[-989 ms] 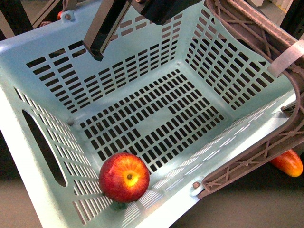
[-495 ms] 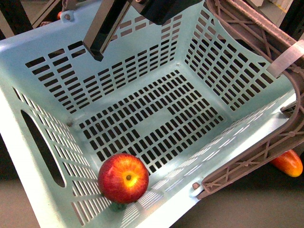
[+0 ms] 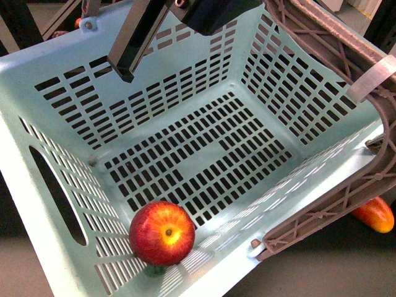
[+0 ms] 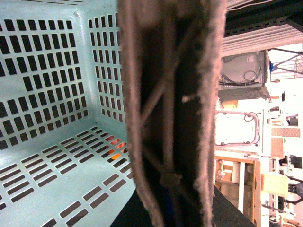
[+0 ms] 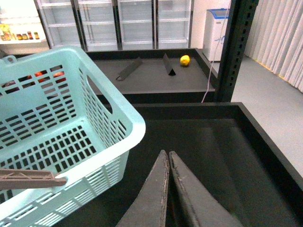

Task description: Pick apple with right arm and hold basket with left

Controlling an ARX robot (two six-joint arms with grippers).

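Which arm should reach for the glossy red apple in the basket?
Right: its empty gripper hangs beside the pale mint-blue plastic basket; the left arm seems busy at the brown lattice handle.

Over the last 1 second you've barely shifted the basket (image 3: pixel 28 204): its far rim sits about where it was, and so does the apple (image 3: pixel 163 232).

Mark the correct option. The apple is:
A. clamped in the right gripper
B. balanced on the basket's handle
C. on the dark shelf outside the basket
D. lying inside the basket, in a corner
D: the apple lies on the slotted floor in a corner of the basket, while the right gripper is shut on nothing, outside the basket.
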